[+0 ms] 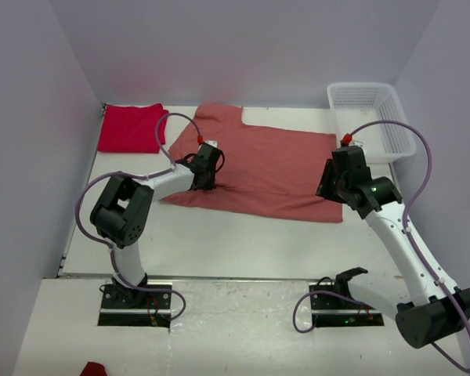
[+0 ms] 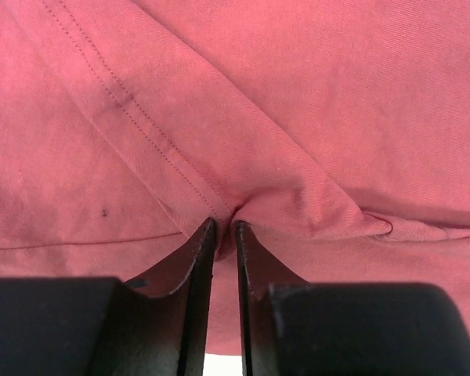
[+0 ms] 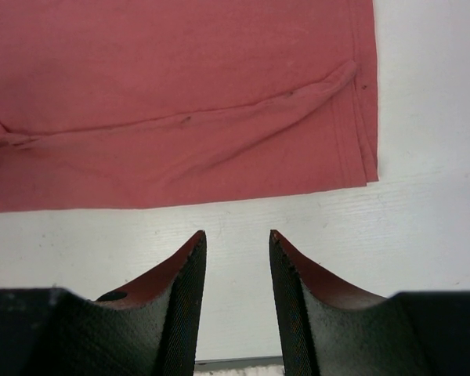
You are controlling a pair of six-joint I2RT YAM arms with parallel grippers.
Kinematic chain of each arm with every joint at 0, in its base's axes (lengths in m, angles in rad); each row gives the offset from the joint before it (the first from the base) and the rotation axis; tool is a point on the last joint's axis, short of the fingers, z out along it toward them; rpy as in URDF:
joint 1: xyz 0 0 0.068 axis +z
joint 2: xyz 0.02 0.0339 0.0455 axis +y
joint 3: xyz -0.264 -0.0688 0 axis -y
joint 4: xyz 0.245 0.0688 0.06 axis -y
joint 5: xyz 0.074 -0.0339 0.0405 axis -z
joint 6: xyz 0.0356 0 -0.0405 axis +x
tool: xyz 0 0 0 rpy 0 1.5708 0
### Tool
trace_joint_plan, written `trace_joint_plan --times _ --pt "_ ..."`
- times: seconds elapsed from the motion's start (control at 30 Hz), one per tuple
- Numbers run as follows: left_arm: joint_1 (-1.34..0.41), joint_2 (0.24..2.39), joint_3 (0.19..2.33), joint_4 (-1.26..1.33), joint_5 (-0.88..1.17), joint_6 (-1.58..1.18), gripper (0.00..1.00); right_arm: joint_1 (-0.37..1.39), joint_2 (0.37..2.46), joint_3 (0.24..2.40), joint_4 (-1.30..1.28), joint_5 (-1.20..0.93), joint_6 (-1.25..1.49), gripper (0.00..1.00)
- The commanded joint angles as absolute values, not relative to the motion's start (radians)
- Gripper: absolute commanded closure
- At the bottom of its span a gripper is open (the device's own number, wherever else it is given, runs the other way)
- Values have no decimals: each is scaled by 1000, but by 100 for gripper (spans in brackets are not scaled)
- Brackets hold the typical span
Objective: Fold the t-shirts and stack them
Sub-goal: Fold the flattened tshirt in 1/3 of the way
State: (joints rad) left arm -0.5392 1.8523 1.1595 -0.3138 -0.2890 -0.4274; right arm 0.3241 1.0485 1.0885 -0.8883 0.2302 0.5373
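Observation:
The salmon-pink t-shirt (image 1: pixel 274 160) lies spread flat across the middle of the white table (image 1: pixel 219 235). A stitched hem runs diagonally over the pink t-shirt (image 2: pixel 313 102) in the left wrist view. My left gripper (image 1: pixel 206 185) is down on the shirt's left part, and the left gripper (image 2: pixel 223 227) is shut on a small raised pinch of the cloth. My right gripper (image 1: pixel 327 190) hovers at the shirt's near right corner. In its own view the right gripper (image 3: pixel 235 235) is open over bare table, just short of the pink t-shirt (image 3: pixel 180 94). The red t-shirt (image 1: pixel 130 127) lies folded at the back left.
A white mesh basket (image 1: pixel 370 117) stands at the back right corner. Walls close in the table on the left, back and right. A small red scrap (image 1: pixel 94 368) shows at the bottom edge on the near ledge.

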Motion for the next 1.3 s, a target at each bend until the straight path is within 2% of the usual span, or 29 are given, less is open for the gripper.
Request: trace_joint_plan --times 0.0,0.2,0.53,0.7,0.8,0.87,0.9,0.93,1.03,1.07,1.2,1.27 --pt "-543 1829 1207 -321 -330 -426 83 319 1060 1080 -848 209 531 60" --pt "-543 1832 1256 -354 -336 -419 85 319 1074 1075 -842 209 531 60" --pt "-543 1864 1368 -388 -334 -403 84 319 1091 1074 -836 213 520 60" --pt "-545 1952 1480 -312 -259 -330 88 318 1103 1057 -830 219 515 60" --pt "-543 2024 1543 -186 -149 -236 84 316 1104 1032 -802 195 518 60" --pt "-543 2074 1651 -230 -193 -250 84 318 1112 1035 -802 166 518 60" --pt "-543 2095 1685 -349 -234 -280 85 316 1114 1040 -811 166 522 60" --pt "-545 2085 1703 -400 -273 -316 81 318 1111 1043 -819 167 517 60" --pt "-564 1926 1554 -405 -391 -396 43 316 1077 1028 -813 190 509 60" --pt "-571 1839 1448 -372 -447 -399 39 314 1071 1026 -807 189 508 60" --pt "-566 1711 1290 -409 -502 -440 40 314 1084 1035 -802 160 514 60" --pt "-566 1671 1235 -439 -502 -457 50 313 1085 1032 -801 163 515 60"
